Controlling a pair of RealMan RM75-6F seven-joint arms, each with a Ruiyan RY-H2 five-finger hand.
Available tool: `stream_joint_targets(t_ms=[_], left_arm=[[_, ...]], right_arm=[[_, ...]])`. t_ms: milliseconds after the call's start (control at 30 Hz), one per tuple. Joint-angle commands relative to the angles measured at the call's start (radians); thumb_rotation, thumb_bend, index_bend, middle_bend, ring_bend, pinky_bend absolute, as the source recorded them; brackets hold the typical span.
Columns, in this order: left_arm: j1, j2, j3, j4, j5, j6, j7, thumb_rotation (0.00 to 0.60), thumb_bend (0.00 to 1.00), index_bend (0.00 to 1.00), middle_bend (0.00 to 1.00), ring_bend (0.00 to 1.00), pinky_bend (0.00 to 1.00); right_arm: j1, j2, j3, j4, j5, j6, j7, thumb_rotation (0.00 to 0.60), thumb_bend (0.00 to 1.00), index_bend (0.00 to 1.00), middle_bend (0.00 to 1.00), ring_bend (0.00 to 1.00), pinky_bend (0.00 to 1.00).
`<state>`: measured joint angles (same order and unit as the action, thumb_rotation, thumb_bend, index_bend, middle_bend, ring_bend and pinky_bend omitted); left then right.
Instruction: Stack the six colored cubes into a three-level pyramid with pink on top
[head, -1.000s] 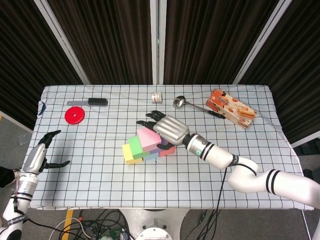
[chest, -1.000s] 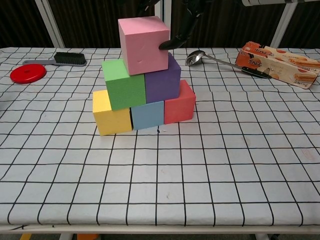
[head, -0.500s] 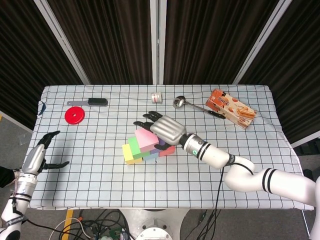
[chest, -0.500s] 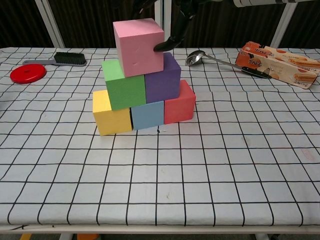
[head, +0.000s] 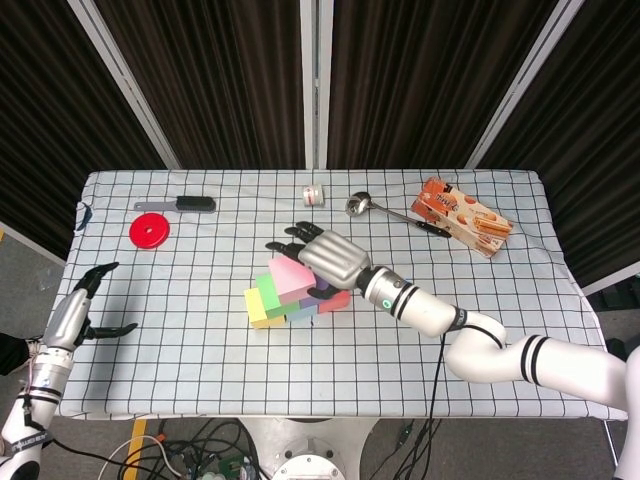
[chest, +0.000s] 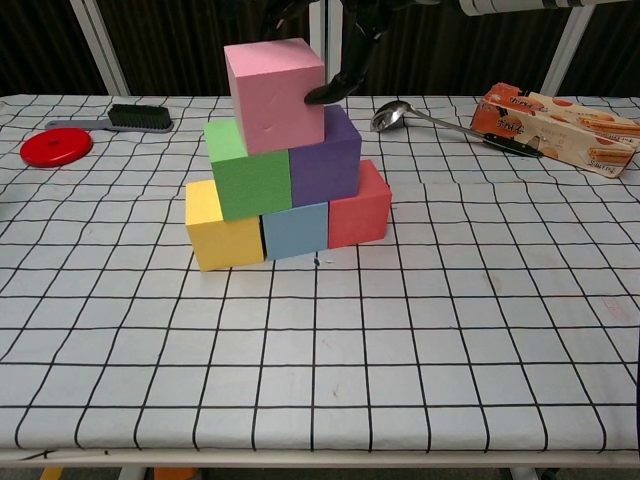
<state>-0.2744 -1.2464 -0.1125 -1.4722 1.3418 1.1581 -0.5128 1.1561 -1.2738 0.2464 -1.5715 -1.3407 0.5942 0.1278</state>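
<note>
Six cubes stacked, pink cube (chest: 274, 95) on top — right hand (head: 325, 256) touching it

Legible text: none confirmed.

Item: orange snack box (chest: 555, 125), lying flat near the far right corner of the table (chest: 400, 380). Its long side carried dark lettering and pictured food, but the print was too small and blurred to be read in either view.

Item: six coloured cubes, plain faces, no markings. The pink cube (chest: 273, 95) showed only small dents.

Item: red disc (chest: 55, 146), near the far left edge, unmarked.
</note>
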Motion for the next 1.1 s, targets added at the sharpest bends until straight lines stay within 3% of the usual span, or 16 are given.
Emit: stream_joint_targets(t_ms=[33, 267, 533, 1100], left_arm=[[0.000, 0.000, 0.001, 0.001, 0.000, 0.000, -0.002, 0.600, 0.02, 0.10, 0.08, 0.00, 0.09], [0.001, -0.003, 0.002, 0.005, 0.001, -0.002, -0.006, 0.600, 0.02, 0.10, 0.08, 0.00, 0.09], [0.000, -0.001, 0.000, 0.005, 0.001, -0.002, -0.011, 0.600, 0.02, 0.10, 0.08, 0.00, 0.09], [-0.015, -0.020, -0.019, 0.010, -0.013, -0.006, 0.009, 0.600, 0.02, 0.10, 0.08, 0.00, 0.09]], right_arm=[[0.003, -0.002, -0.003, 0.002, 0.003, -0.004, -0.002, 0.600, 0.34, 0.00, 0.38, 0.00, 0.00], [0.008, -0.006, -0.009, 0.005, 0.009, -0.009, -0.012, 0.600, 0.31, 0.00, 0.36, 0.00, 0.00], [0.011, 0.000, -0.014, 0.002, 0.021, -0.015, -0.026, 0.600, 0.16, 0.00, 0.20, 0.00, 0.00], [-0.002, 0.021, -0.014, -0.035, 0.049, 0.009, -0.049, 0.600, 0.10, 0.00, 0.06, 0.00, 0.00]])
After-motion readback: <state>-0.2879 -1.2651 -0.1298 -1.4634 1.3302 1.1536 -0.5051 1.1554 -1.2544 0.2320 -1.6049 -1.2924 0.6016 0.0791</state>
